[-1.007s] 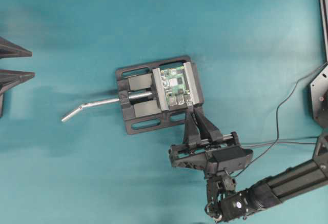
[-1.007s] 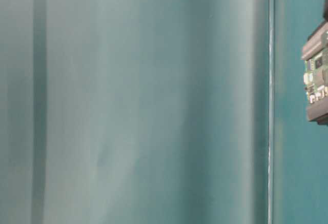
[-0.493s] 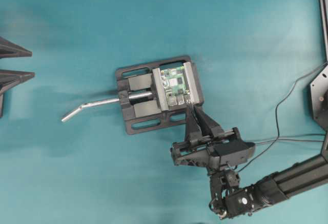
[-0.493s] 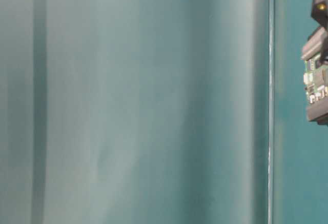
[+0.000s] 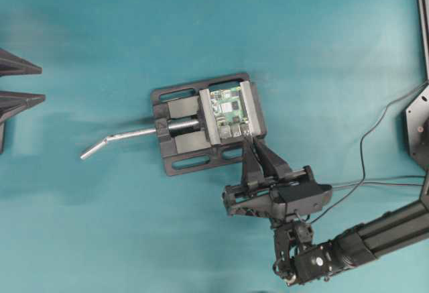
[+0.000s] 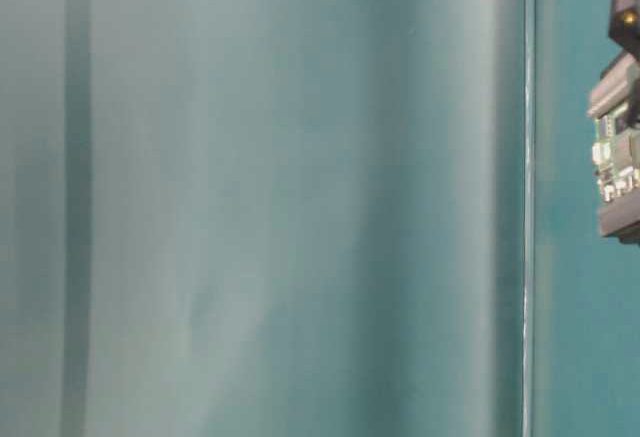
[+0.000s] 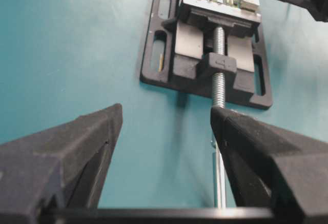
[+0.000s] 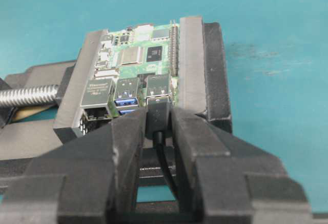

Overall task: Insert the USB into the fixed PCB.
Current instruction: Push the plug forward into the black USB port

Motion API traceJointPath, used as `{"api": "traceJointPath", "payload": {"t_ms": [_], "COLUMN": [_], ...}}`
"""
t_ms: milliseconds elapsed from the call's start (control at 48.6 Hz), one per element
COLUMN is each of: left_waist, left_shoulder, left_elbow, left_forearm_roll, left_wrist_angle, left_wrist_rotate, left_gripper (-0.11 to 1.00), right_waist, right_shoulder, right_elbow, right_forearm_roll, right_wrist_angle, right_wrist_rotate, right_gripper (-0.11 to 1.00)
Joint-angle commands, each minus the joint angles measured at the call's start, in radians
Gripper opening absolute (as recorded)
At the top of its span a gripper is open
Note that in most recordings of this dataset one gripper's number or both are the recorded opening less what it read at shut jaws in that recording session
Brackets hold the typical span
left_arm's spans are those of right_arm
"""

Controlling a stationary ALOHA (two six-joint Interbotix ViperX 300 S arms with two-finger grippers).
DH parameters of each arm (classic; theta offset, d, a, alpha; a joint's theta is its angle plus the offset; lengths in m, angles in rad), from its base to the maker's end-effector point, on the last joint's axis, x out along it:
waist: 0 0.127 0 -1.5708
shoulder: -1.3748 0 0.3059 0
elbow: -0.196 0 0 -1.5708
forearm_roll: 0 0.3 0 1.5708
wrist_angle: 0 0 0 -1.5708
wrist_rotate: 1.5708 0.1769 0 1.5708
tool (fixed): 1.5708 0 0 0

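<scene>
The right gripper (image 8: pixel 158 126) pinches the USB (image 8: pixel 157 115) between its two black fingers (image 8: pixel 125 137), the plug's short black body squeezed in the narrow gap and its thin black cable (image 8: pixel 166 168) trailing back down between them toward the bottom of the right wrist view. The plug's front end sits at the mouth of the rightmost silver port on the near edge of the fixed PCB (image 8: pixel 138 62); how deep it has gone in cannot be told.

In the overhead view the right gripper (image 5: pixel 257 153) points up and to the left from the lower centre of the frame, its tips at the lower right corner of the green board (image 5: pixel 228 113). The arm runs off toward the lower right corner, with the wrist folded beneath the gripper body.

The board is clamped in a black vise (image 5: pixel 184 131) at the centre of the overhead view, whose silver handle (image 5: pixel 117 139) sticks out to the left.

The left gripper (image 7: pixel 166 116) is spread wide and holds nothing; its fingers (image 7: pixel 77 137) frame the bottom of the left wrist view, well apart from the vise (image 7: pixel 205 60). In the overhead view only its tips (image 5: pixel 17 82) show at the left edge.
</scene>
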Motion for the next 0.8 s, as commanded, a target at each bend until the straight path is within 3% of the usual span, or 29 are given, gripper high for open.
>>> {"api": "traceJointPath", "payload": {"t_ms": [0,247,781], "left_waist": [0.002,0.003,0.002], "left_shoulder": [0.008,0.008,0.008], "left_elbow": [-0.011,-0.011,-0.011], "left_forearm_roll": [0.003,0.002,0.003], "left_wrist_angle": [-0.005,-0.005,-0.005], "left_wrist_rotate": [-0.006,-0.006,-0.006], "left_gripper": [0.74,0.74,0.74], "right_waist": [-0.083,-0.098,-0.087], "right_shoulder": [-0.037,-0.037,-0.037], "right_elbow": [-0.005,-0.026,-0.026], "right_forearm_roll": [-0.009,-0.009,-0.011], "right_wrist_angle": [-0.009,-0.015,-0.028], "right_wrist_rotate": [-0.006,-0.046,-0.051], "right_gripper": [0.21,0.21,0.21]}}
